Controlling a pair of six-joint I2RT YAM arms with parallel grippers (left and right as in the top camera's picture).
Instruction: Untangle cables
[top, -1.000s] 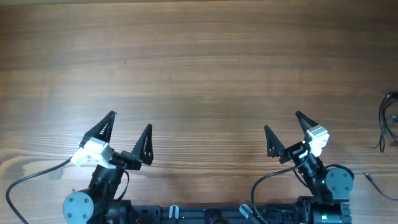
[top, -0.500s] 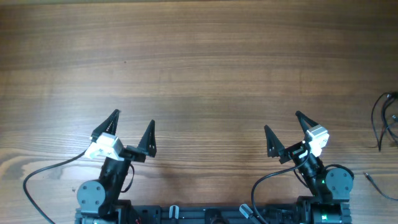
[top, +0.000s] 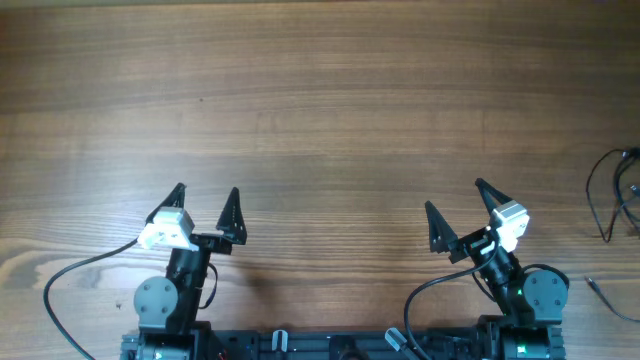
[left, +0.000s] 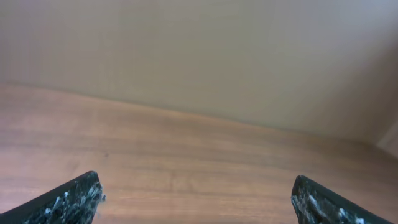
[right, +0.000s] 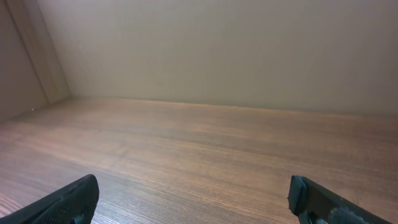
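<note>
Fills the whole overhead view: broad brown wood-grain bench (top: 320, 100), with a pale wall behind its far edge in both wrist views.

At the near edge, left: black left arm with a white block at the wrist, ending in the left gripper (top: 205, 192). Points away from the base. Fingers (left: 68, 202) released and spread wide, grasping nothing, only bare wood between them.

At the near edge, right: black right arm, angled a little toward the left, with the right gripper (top: 453, 195). Fingers (right: 62, 202) likewise released and wide apart, nothing between them.

Curling out from the left arm's white wrist block: black arm wire (top: 70, 285), looping over the wood.

At the far right edge, partly cut off by the frame: thin black cables (top: 615, 195) in loose loops, flat on the bench, well apart from both grippers. Below them, near the same edge: a short thin dark strand (top: 603, 290), too small to tell more.
</note>
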